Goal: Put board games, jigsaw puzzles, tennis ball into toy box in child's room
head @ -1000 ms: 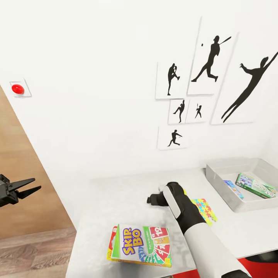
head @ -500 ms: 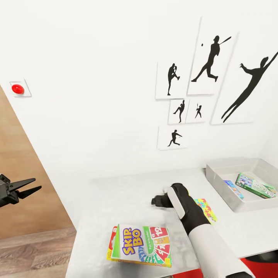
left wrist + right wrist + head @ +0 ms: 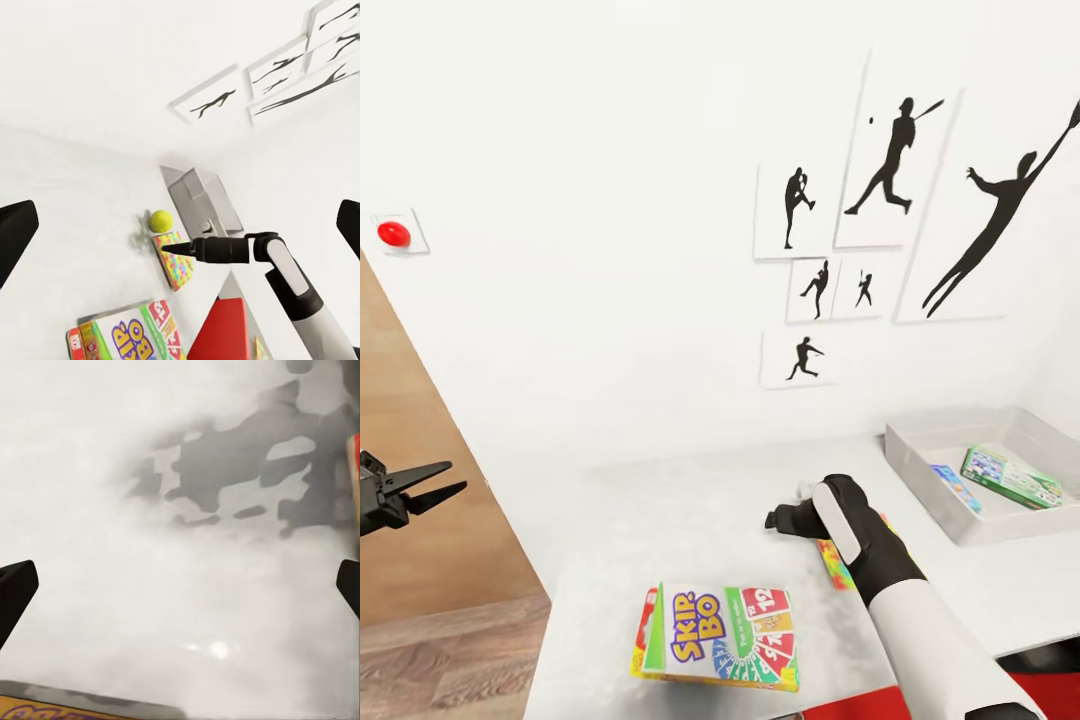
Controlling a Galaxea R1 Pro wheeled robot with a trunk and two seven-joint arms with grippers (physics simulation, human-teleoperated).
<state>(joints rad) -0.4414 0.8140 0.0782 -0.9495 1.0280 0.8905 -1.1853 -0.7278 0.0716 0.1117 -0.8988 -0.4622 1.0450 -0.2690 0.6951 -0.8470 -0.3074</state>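
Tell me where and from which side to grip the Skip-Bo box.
Grip the Skip-Bo box across its near long edge, coming in from the robot's side. It lies flat at the table's front edge, seemingly overhanging slightly, so a finger could probably slip under there. The open right gripper is nearest.

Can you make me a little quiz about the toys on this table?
1. True or false: the toy box already has game boxes inside.
2. What is the Skip-Bo box lying on?
A. the floor
B. the table
C. the toy box
3. In the left wrist view, what round toy sits beside the puzzle sheet?

Key:
1. True: a green game box and a blue one are in it.
2. B.
3. The tennis ball.
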